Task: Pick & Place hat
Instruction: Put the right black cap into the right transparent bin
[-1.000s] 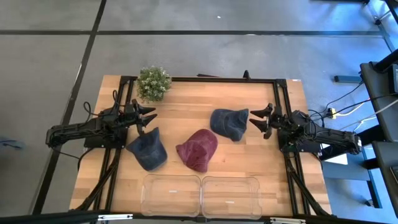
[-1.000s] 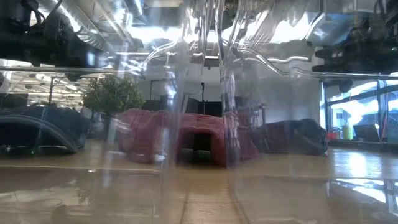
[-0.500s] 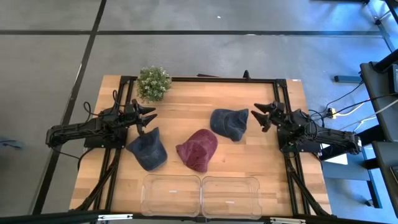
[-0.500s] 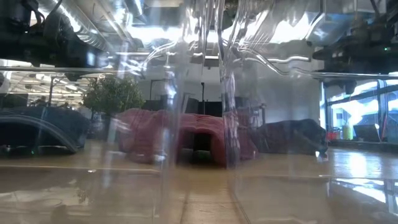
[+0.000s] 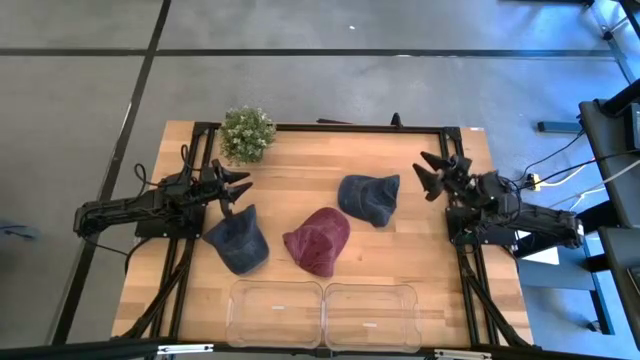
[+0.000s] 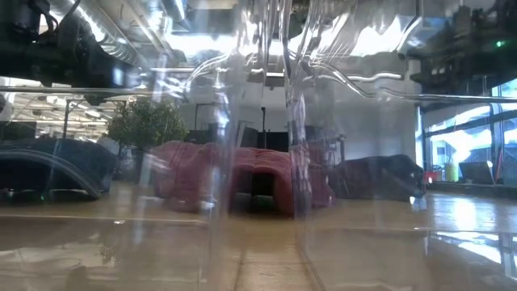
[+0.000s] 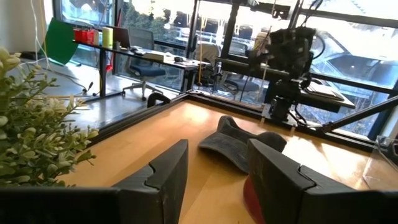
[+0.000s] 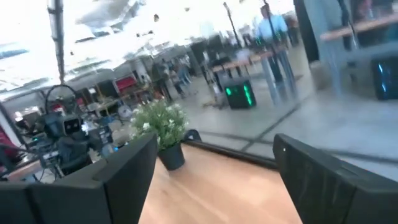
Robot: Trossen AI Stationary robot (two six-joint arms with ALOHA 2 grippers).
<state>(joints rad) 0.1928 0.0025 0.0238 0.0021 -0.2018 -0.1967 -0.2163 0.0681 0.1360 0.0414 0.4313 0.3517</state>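
Three hats lie on the wooden table. In the high view a dark blue hat [image 5: 238, 241] sits at the left, a maroon hat [image 5: 318, 240] in the middle and a second dark blue hat [image 5: 368, 198] at the right. My left gripper [image 5: 235, 190] is open, just beyond the left blue hat on its far side, touching nothing. My right gripper [image 5: 432, 172] is open, to the right of the right blue hat and apart from it. The left wrist view looks between its fingers [image 7: 214, 180] at the right blue hat [image 7: 239, 140]. The right wrist view [image 8: 214, 180] shows no hat.
Two clear plastic bins [image 5: 275, 312] [image 5: 370, 314] stand side by side at the table's near edge and fill the foreground of the low view [image 6: 258, 121]. A small potted plant [image 5: 247, 133] stands at the far left corner. A black frame [image 5: 330, 127] borders the table.
My right gripper has drawn back from the right blue hat, toward the table's far right, and has tipped upward. It has stayed open. The hats and the left arm have kept still.
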